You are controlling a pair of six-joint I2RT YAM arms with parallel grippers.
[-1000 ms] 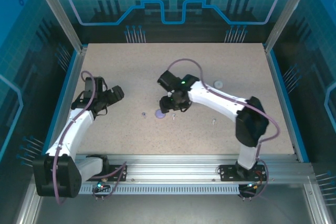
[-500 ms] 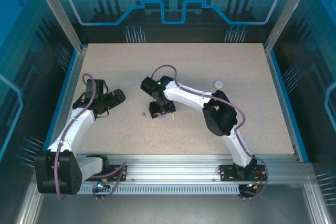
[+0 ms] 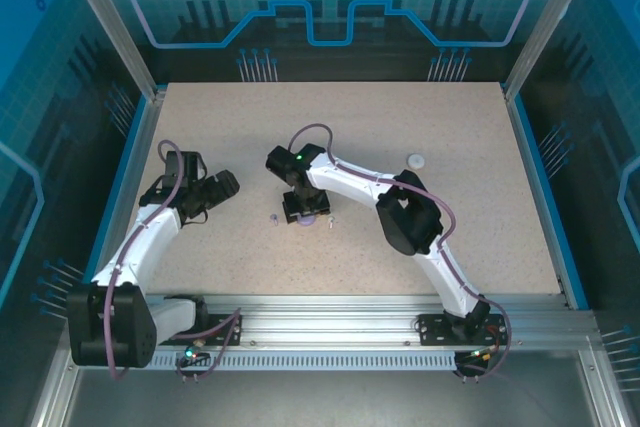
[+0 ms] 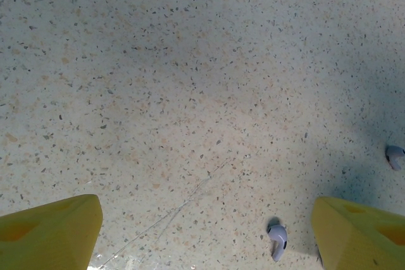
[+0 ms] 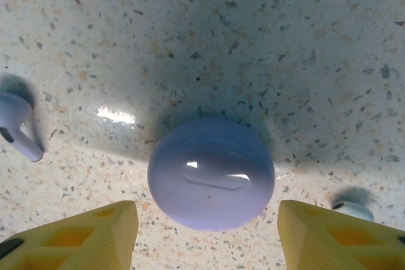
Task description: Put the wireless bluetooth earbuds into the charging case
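You held right gripper point(image 5: 209, 245) astride closed purple case point(image 5: 211, 173), jaws spread; left gripper point(image 4: 205, 232) spread too; purple earbud point(image 5: 16, 128) lay loose left; none inserted.

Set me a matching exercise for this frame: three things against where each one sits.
Things:
1. purple case
2. white case
3. purple earbud

Places:
A. lying beside a finger of the right gripper
B. alone, to the right of both grippers
C. between the open fingers of the right gripper

Pairs: 1-C, 2-B, 3-A
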